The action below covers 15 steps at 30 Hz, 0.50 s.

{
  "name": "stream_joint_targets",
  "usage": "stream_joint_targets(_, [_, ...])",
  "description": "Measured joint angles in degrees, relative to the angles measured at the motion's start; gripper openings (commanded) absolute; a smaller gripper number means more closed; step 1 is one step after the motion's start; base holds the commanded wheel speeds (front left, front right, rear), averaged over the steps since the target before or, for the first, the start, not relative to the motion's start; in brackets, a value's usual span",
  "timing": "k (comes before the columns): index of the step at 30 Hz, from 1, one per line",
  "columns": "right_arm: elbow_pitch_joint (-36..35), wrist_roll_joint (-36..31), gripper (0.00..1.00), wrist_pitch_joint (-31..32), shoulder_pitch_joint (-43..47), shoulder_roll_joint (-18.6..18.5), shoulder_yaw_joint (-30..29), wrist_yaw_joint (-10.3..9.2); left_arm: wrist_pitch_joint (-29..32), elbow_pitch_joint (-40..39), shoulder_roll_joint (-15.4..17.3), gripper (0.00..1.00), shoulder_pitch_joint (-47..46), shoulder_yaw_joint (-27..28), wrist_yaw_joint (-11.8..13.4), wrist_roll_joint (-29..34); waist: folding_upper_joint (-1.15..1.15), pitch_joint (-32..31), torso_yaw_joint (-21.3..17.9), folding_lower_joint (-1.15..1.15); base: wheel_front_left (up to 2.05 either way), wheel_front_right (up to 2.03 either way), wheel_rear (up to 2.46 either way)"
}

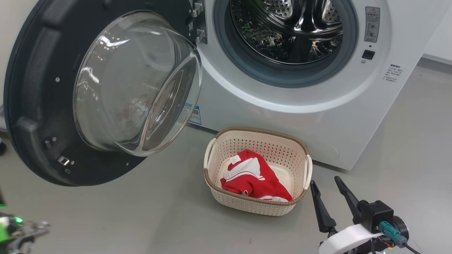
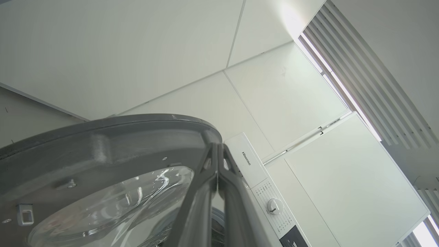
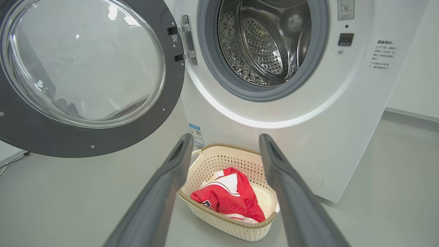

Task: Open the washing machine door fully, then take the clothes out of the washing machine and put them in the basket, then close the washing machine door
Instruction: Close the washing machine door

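The washing machine door hangs swung wide, hinged at the left edge of the opening. The left claw, fingers pressed together on nothing, points up along its rim, so that arm looks nearer for closing; contact is unclear. The clothes lie in the basket on the floor against the front of the washing machine, with the right claw spread empty just beside. The panel reads "Hisense".

The right end effector hangs low, its two long dark fingers spread wide, rising from a pale wrist. The left end effector points steeply upward, fingers pressed together.
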Motion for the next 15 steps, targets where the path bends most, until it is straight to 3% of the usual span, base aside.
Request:
stream_joint_targets(4, [-0.2,0.0,1.00,0.0,-0.1,0.0,-0.2,-0.43,0.2,-2.0,0.1,0.00,-2.5,5.3,-0.4,-3.0,0.00,0.4,0.3,0.00,0.00,0.00,0.00])
stream_joint_targets(8, [-0.3,0.0,1.00,0.0,-0.2,0.0,-0.1,-0.43,1.0,-2.2,3.2,0.00,-5.5,10.7,-0.2,-6.4,0.00,0.8,0.6,0.00,0.00,0.00,0.00])
stream_joint_targets(15, [-0.4,0.0,1.00,0.0,-1.1,-0.2,0.0,-0.42,4.6,3.5,9.9,0.00,-10.7,16.0,3.5,-11.1,0.00,1.5,0.5,0.00,0.00,0.00,0.00])
